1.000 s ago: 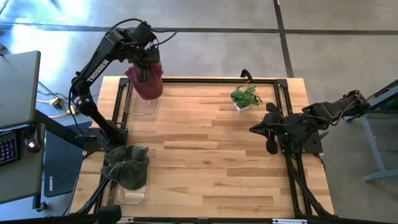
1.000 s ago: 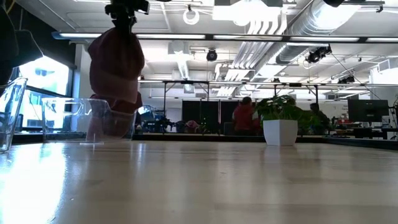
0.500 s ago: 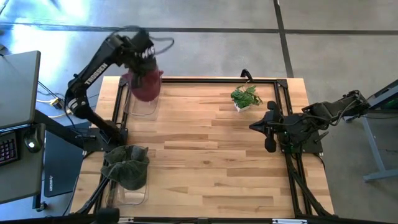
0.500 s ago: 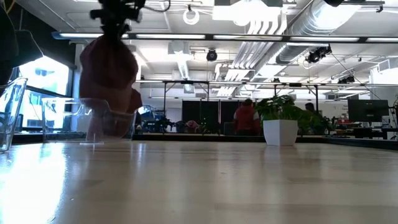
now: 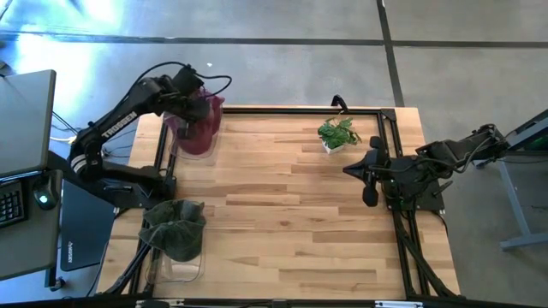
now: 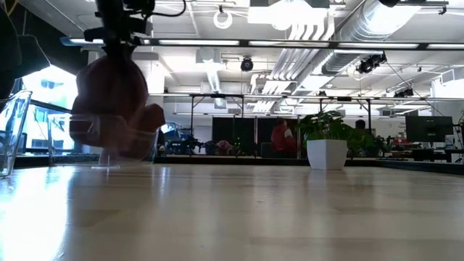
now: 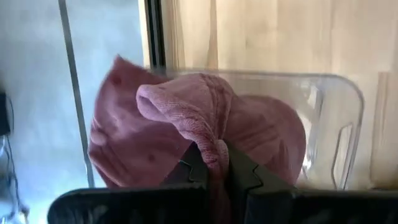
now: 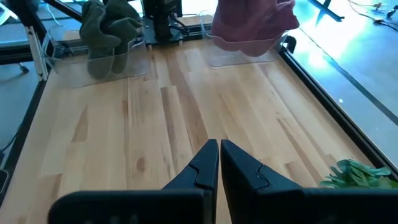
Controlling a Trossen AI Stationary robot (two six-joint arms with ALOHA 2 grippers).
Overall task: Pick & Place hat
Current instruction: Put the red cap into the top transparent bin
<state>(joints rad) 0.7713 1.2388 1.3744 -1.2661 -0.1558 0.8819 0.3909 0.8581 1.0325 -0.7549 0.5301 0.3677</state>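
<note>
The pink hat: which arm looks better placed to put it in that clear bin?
The left. Its gripper already pinches the pink hat right over the clear bin at the table's far left corner. The right gripper rests shut and empty at the table's right edge.

Open-plan lab/office: exposed ceiling ducts (image 6: 319, 22), strip lighting, monitor rows, people (image 6: 281, 138) in back; wooden desk (image 5: 282, 214) on black frame, concrete floor (image 5: 282, 19).

High: overhead, straight down, whole table (image 5: 282, 214). Low: tabletop level, facing room. L wrist: close above pink hat (image 7: 199, 130) in clear bin (image 7: 329, 118). R wrist: looks across table leftward. Hat shared by all four views.
</note>
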